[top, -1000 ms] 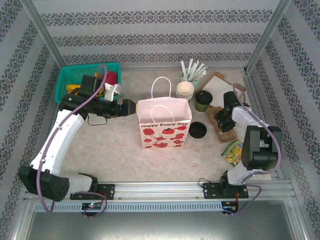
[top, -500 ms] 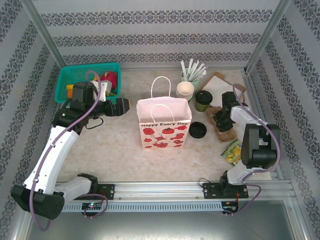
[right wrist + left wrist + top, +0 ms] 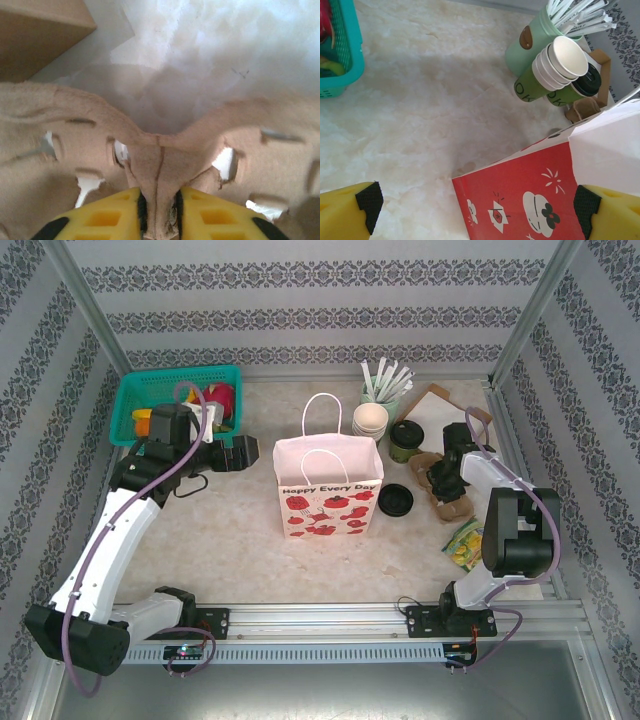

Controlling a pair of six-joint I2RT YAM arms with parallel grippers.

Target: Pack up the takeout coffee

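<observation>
takeout coffee [image 3: 406,440]: seen upright at the back right of the table [image 3: 230,530], lid on, just beside the stack of lidless cups [image 3: 370,420].
pulp carrier [image 3: 160,150]: its centre rib is pinched by the right gripper [image 3: 160,207], fingers closed on it.
paper bag [image 3: 328,485]: stood open mid-table.
left gripper [image 3: 248,452]: held spread wide, just left of the bag, nothing gripped.

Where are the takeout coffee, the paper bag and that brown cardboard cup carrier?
takeout coffee [image 3: 406,436]: top external view, on its black lid.
paper bag [image 3: 328,502]: top external view, on its printed front.
cardboard cup carrier [image 3: 154,152]: right wrist view, on its central ridge.
</observation>
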